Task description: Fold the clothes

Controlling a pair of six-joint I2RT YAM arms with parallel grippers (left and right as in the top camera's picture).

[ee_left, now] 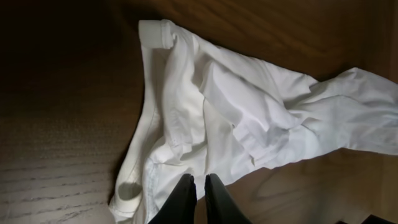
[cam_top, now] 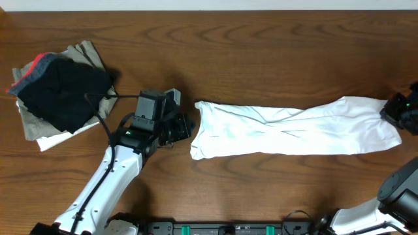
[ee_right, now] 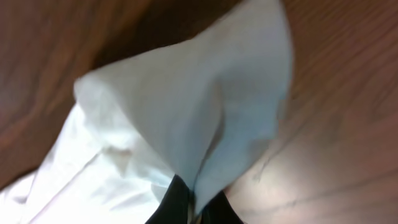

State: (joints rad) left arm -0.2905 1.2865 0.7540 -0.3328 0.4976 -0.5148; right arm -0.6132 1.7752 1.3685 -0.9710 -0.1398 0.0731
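Nearest you, the left arm reaches up from the near edge and ends with the left gripper [cam_top: 190, 128] just at the left end of the white garment [cam_top: 294, 127]. From overhead you cannot read its fingers. Its wrist view shows them: the two dark fingertips [ee_left: 185, 190] stand almost together, a thin slit between them, at the near hem of the white garment [ee_left: 249, 106]. Whether any cloth is pinched in that slit you cannot tell.

The right gripper [cam_top: 394, 112] sits at the right end of the garment, partly cut off by the picture's edge overhead. Only its wrist view gives you the grip. There the right gripper [ee_right: 196, 204] is clamped on a corner of the white garment [ee_right: 186, 106], and the cloth stands up from the fingers in a peak.

The garment itself lies in a long, wrinkled band on the wooden table [cam_top: 261, 52], running from the middle out to the right. The left wrist view shows a rolled hem and bunched folds at its left end that look flat from above.

Farther off, at the far left and only seen overhead, a black garment [cam_top: 65, 91] with a red and grey band lies on top of a khaki-grey garment [cam_top: 91, 53], well apart from the white one.
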